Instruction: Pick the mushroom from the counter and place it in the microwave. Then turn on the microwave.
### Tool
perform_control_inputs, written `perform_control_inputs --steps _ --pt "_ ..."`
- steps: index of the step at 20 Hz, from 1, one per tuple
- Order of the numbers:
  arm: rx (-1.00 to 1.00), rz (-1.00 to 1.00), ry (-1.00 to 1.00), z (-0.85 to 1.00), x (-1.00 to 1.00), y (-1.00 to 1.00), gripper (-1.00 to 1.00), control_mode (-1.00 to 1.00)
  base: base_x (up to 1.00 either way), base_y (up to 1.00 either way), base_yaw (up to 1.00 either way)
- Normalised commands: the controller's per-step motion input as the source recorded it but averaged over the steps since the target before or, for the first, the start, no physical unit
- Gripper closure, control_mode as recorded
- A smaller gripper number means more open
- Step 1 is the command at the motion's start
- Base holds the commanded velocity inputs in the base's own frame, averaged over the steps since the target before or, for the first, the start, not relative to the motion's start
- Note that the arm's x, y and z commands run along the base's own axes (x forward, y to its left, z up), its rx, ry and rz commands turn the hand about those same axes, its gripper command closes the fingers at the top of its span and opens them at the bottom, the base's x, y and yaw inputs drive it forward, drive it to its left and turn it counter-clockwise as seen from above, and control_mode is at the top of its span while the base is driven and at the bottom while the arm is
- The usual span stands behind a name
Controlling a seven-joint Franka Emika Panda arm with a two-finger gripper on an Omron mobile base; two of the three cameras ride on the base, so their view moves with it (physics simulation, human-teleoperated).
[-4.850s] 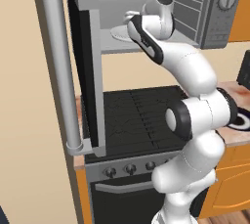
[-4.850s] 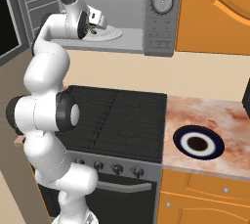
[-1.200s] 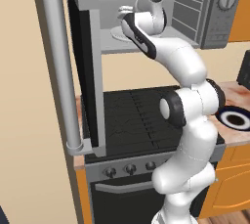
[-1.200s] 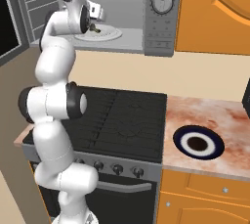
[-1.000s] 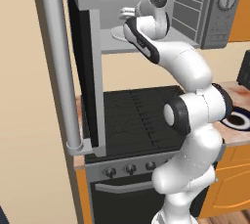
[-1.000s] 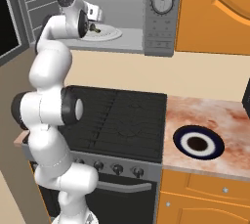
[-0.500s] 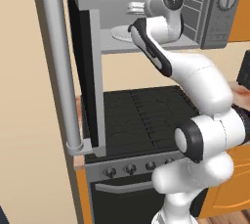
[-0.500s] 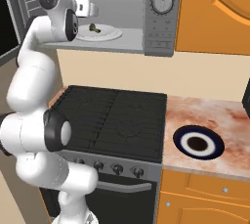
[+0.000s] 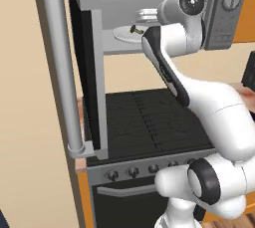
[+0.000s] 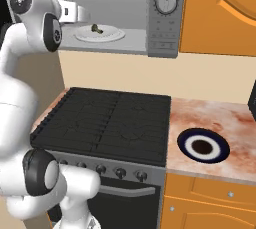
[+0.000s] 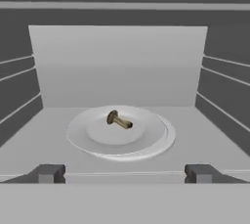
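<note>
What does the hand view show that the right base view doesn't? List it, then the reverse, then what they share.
Hand view alone: the open gripper, its fingertips wide apart and holding nothing, and the microwave's back wall. Right base view alone: the microwave's knob, the stove top, the dark-rimmed dish on the counter. Both: the mushroom lying on the white plate inside the microwave.

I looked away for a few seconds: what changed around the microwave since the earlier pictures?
The gripper has drawn back out of the microwave, jaws open and empty, and the arm has swung aside. The mushroom, earlier at the gripper's fingertips, now lies on the white plate inside. Unchanged: the door stands open, and the dark-rimmed dish sits on the counter.
</note>
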Motion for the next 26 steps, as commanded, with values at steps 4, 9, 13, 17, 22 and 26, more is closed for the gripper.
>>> perform_control_inputs --steps 4,9,13,17,22,26 --pt "-0.04 -0.03 0.07 0.00 -1.00 -0.01 1.00 -1.00 0.00 0.00 0.00" --pt "0.00 -0.01 0.10 -0.02 -1.00 -0.11 1.00 -1.00 0.00 0.00 0.00" --pt "0.00 -0.02 0.05 -0.21 -1.00 -0.07 1.00 -1.00 0.00 0.00 0.00" --pt "0.00 -0.06 0.02 -0.24 -1.00 0.00 1.00 -1.00 0.00 0.00 0.00" --pt "-0.03 -0.11 0.00 -0.39 -0.93 0.00 1.00 -1.00 0.00 0.00 0.00" --pt "0.00 -0.10 0.00 -0.53 -0.46 0.00 1.00 -1.00 0.00 0.00 0.00"
